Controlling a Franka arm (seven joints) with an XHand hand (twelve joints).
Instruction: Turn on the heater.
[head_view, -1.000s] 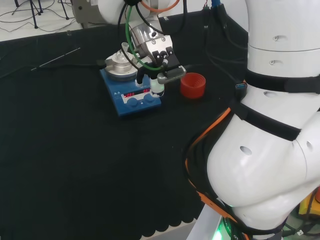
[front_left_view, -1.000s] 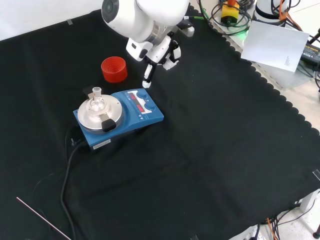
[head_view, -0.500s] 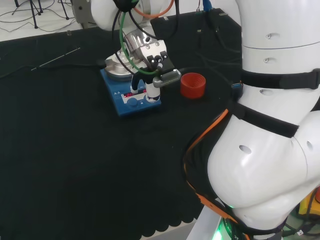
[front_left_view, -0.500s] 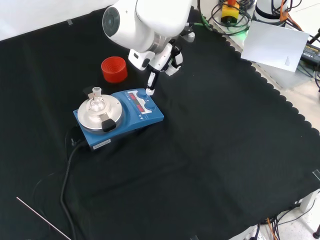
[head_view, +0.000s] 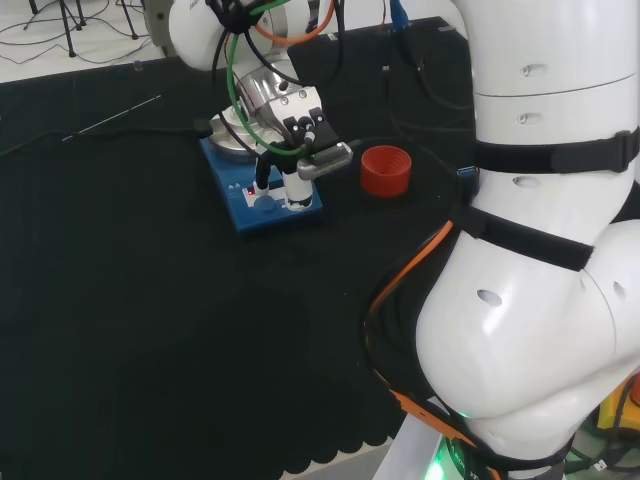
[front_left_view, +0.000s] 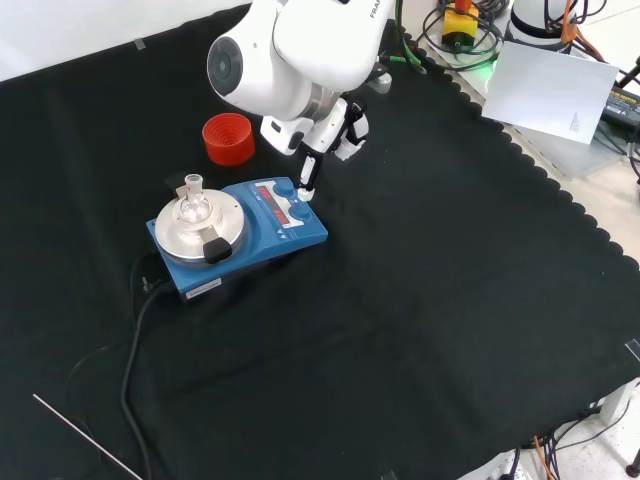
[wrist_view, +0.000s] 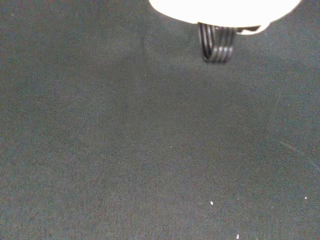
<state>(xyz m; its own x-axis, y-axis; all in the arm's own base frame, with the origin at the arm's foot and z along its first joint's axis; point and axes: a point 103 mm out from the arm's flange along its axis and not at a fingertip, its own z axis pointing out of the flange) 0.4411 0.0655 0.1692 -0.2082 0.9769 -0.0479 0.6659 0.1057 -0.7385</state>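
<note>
No legible text — heater (front_left_view: 262, 225) display too small to read

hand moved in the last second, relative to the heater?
Yes. In the front view the hand has come down from beside the red ring onto the heater front panel.

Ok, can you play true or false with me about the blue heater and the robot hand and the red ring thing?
1. The hand reaches down with a finger to the knobs at the front of the blue heater. True.
2. A small glass flask sits on the heater's round silver plate. True.
3. The red ribbed ring is under the flask. False: it stands by itself on the black cloth, behind the heater in the front view.
4. The hand is holding the red ring. False: it holds nothing.
5. A black cable runs from the heater across the cloth. True.
</note>
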